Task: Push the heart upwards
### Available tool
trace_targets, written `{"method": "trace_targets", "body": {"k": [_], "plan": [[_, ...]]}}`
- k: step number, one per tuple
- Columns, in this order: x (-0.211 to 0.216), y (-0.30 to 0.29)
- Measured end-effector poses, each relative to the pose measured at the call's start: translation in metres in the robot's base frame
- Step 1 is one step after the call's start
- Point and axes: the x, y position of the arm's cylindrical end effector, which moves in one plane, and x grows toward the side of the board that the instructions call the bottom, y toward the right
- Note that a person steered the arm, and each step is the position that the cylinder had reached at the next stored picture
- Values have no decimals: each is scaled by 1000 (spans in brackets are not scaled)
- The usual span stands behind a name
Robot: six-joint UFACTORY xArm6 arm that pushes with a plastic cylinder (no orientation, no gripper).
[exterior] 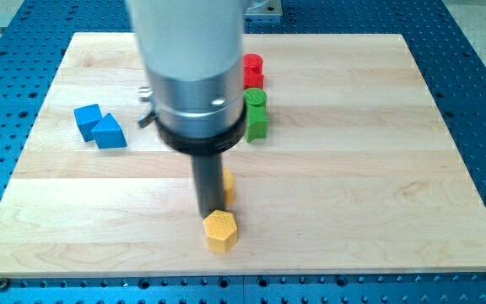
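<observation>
My tip (210, 211) is in the lower middle of the board, just above a yellow hexagon block (220, 230) and touching or nearly touching its top edge. A second yellow block (228, 184) peeks out from behind the rod on its right side; most of it is hidden, so I cannot make out its shape. No block clearly shows a heart outline from here. The arm's wide grey body covers the upper middle of the board.
Two blue blocks (99, 127) lie together at the left. A red block (253, 69) and a green block (256, 114) stand in a column right of the arm's body. The wooden board (378, 169) rests on a blue perforated table.
</observation>
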Motion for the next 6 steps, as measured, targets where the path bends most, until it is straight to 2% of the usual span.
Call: {"method": "trace_targets", "body": {"k": [1,2,4,6], "plan": [[-34,20],[-45,20],[-40,-32],[-66,16]]}}
